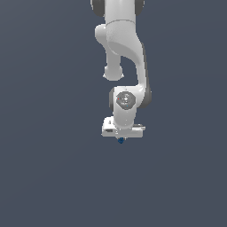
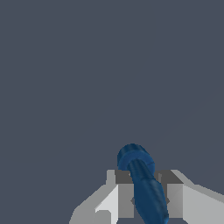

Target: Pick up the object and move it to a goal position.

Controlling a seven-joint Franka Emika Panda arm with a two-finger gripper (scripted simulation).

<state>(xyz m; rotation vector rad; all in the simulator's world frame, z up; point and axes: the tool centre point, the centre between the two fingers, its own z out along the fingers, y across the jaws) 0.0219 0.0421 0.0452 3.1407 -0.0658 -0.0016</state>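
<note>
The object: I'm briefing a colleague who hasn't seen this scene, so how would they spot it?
Follow the white arm down to its gripper. The object is the small dark blue rounded piece between the fingers, the only coloured thing against grey.

Smooth white arm (image 1: 122, 48) shell with a soft plastic-like sheen, dark grey matt joint bands, pale grey matt fingers (image 2: 125, 199), between them a deep blue object (image 2: 144, 183), smooth and faintly glossy, flat matt grey-blue backdrop beyond the fingers
</note>
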